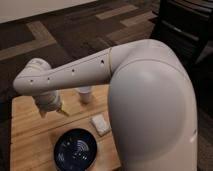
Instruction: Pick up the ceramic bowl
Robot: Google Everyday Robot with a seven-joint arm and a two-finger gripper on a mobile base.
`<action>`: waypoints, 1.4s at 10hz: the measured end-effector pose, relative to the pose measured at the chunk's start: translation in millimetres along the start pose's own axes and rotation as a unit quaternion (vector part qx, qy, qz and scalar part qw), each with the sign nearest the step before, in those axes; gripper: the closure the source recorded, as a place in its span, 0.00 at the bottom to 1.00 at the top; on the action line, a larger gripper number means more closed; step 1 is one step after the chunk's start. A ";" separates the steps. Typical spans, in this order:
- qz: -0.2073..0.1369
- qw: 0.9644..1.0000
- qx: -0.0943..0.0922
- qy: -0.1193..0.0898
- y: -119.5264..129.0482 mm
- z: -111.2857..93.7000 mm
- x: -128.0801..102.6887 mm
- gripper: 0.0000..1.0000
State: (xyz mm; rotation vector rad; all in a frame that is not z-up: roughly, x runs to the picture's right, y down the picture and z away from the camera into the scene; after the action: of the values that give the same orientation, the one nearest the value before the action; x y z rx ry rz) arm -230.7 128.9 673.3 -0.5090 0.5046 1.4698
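Over the table's [25,131] far left, the gripper [53,106] is hovering apart from the bowl [76,149]. Can't tell how open; it's holding nothing.
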 end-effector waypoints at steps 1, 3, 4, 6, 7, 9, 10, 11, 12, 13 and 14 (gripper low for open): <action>-0.007 1.000 0.014 0.005 -4.7 6.1 1.4 0.35; -0.052 0.998 0.026 0.030 14.4 28.1 16.5 0.35; -0.050 0.998 0.027 0.032 13.3 28.3 16.9 0.35; -0.052 0.998 0.028 0.029 12.7 28.6 15.1 0.35; -0.050 0.998 0.028 0.029 11.4 28.7 14.6 0.35; -0.052 0.998 0.028 0.030 13.1 28.5 15.7 0.35; -0.050 0.998 0.028 0.031 12.3 29.0 15.5 0.35; -0.044 0.998 0.029 0.030 11.6 29.7 14.0 0.35; -0.025 0.999 0.032 0.025 10.9 30.3 10.0 0.35; -0.022 0.999 0.032 0.025 12.1 30.2 10.8 0.35; -0.021 0.999 0.032 0.025 12.0 30.3 10.7 0.35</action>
State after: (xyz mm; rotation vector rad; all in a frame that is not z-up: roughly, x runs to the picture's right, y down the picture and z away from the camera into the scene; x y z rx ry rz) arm -242.0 156.2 690.7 -0.5029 0.5752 1.3998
